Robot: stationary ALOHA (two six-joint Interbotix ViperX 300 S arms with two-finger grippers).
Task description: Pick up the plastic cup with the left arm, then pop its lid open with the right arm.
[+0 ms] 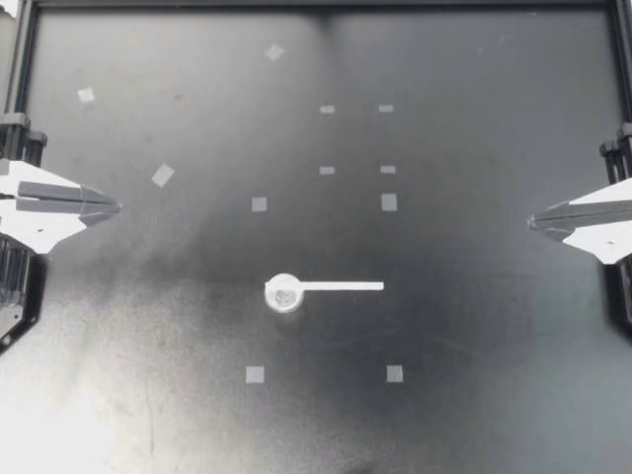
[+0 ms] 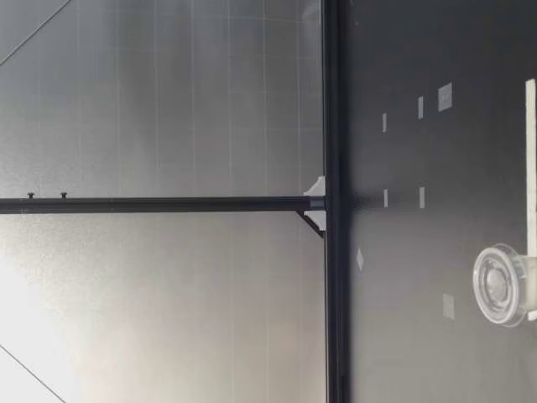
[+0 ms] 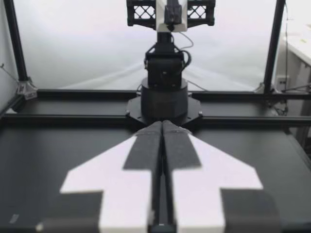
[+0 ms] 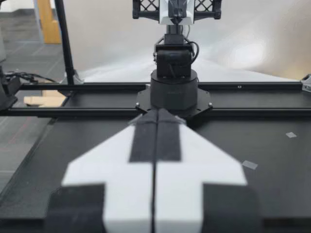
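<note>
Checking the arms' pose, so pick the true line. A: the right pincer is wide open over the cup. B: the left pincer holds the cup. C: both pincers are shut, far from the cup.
C: left pincer and right pincer show fingers pressed together out at the sides; the cup sits with the white strip between them.

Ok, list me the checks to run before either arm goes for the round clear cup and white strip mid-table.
1. Left gripper clear of everything: ok, it hangs at its table edge, holding nothing.
2. Right gripper clear: ok, same at the opposite edge.
3. Fingers open for a grasp: not ok, both grippers are shut.
4. Round clear cup reachable from above: ok, it sits on the table with nothing over it.
5. White strip lying flat: ok, it runs from the cup toward my right arm's side.
6. Strip joined to the cup: cannot tell.
</note>
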